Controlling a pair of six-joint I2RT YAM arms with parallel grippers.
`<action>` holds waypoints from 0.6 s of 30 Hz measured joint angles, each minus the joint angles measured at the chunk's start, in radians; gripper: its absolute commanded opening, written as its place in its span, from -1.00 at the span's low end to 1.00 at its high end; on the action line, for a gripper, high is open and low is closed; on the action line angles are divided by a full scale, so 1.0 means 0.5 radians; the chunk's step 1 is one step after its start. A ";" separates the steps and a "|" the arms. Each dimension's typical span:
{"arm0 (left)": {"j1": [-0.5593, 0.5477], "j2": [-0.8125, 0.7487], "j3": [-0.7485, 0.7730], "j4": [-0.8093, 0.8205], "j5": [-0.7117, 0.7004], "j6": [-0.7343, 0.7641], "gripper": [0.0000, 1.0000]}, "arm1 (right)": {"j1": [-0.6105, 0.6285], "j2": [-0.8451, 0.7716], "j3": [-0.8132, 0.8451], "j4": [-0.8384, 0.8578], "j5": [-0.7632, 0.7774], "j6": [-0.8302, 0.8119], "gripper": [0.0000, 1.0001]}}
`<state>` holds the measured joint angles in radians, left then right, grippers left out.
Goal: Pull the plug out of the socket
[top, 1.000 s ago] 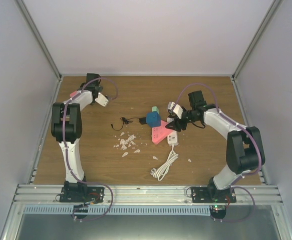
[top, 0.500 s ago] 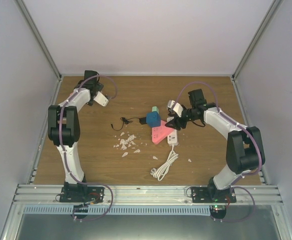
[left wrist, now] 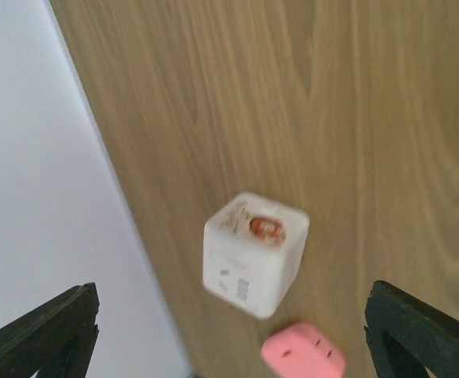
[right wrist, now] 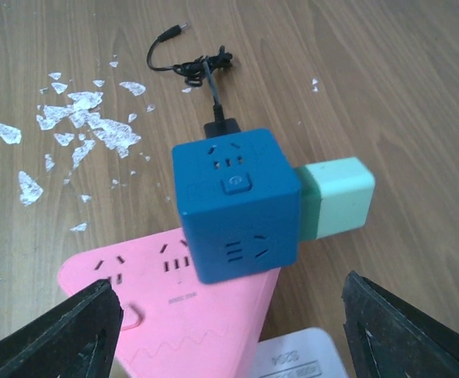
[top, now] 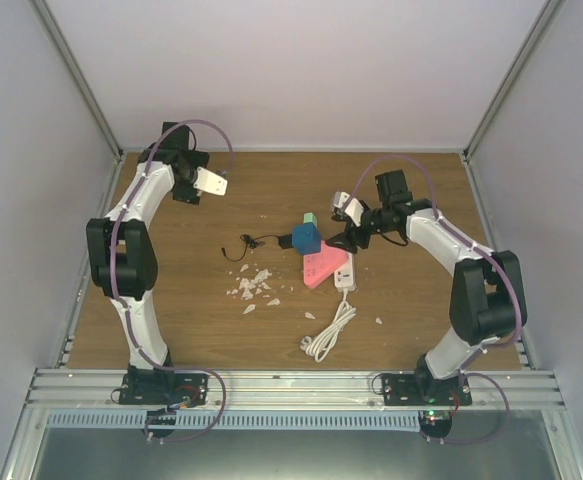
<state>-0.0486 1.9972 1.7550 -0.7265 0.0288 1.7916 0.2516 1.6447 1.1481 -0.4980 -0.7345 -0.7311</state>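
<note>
Hard to read:
- Left wrist view is blurred. A white cube (left wrist: 254,253) has a reddish mark on its top face, with the detail lost. A pink block (left wrist: 302,358) just beside it is cut off by the bottom edge. I can make out neither in the top view.
- Right wrist view: the pink strip (right wrist: 190,315) and a white strip (right wrist: 300,358) both run out of frame at the bottom.
- From above, both sets of fingers are too small to judge.

Task things:
- The blue cube (right wrist: 235,201) sits mid-table (top: 411,320), one corner over the pink strip's tip.
- The green plug (right wrist: 335,197) is seated in the cube's side face.
- The black plug (right wrist: 223,127) is seated in the cube's far face, and its thin cable (right wrist: 190,67) is bunched beyond.
- White flakes (right wrist: 87,118) are scattered to the left, and a coiled white cord (top: 329,333) lies nearer the bases.

Arms:
- Left arm stretches to the far-left corner, elbow high and wrist near the wall (left wrist: 40,197). The left gripper (left wrist: 229,315) is spread wide and holds nothing, hanging above the white cube.
- Right arm bends in toward centre, its wrist over the strips. The right gripper (right wrist: 231,295) is also spread wide and empty, aimed at the blue cube and clear of it.
</note>
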 measured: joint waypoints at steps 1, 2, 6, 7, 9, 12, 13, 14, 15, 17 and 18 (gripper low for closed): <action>-0.006 -0.011 0.000 -0.034 0.055 -0.068 0.84 | 0.002 0.016 0.022 0.000 -0.006 -0.015 0.59; -0.015 -0.024 0.000 -0.063 0.108 -0.130 0.84 | 0.002 0.038 0.047 -0.003 -0.009 -0.033 0.60; -0.060 -0.079 -0.001 -0.140 0.336 -0.391 0.84 | 0.018 0.143 0.188 -0.022 -0.011 -0.120 0.61; -0.068 -0.092 -0.001 -0.150 0.385 -0.448 0.84 | 0.026 0.163 0.221 -0.036 -0.011 -0.145 0.61; -0.089 -0.127 -0.004 -0.165 0.500 -0.587 0.84 | 0.047 0.198 0.282 -0.060 -0.010 -0.192 0.60; -0.117 -0.187 -0.027 -0.182 0.644 -0.763 0.83 | 0.096 0.265 0.378 -0.116 -0.005 -0.255 0.60; -0.124 -0.203 -0.040 -0.188 0.677 -0.803 0.83 | 0.114 0.283 0.401 -0.135 0.000 -0.269 0.60; -0.130 -0.221 -0.060 -0.186 0.713 -0.853 0.83 | 0.133 0.301 0.420 -0.153 0.002 -0.282 0.60; -0.137 -0.238 -0.085 -0.186 0.745 -0.899 0.82 | 0.146 0.312 0.434 -0.168 0.004 -0.293 0.59; -0.144 -0.263 -0.140 -0.188 0.806 -0.986 0.82 | 0.177 0.342 0.457 -0.197 0.022 -0.315 0.59; -0.149 -0.272 -0.169 -0.185 0.829 -1.020 0.82 | 0.189 0.354 0.463 -0.211 0.036 -0.323 0.59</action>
<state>-0.1230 1.8610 1.6707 -0.8192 0.4435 1.2816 0.3462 1.8217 1.3796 -0.6033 -0.7166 -0.8925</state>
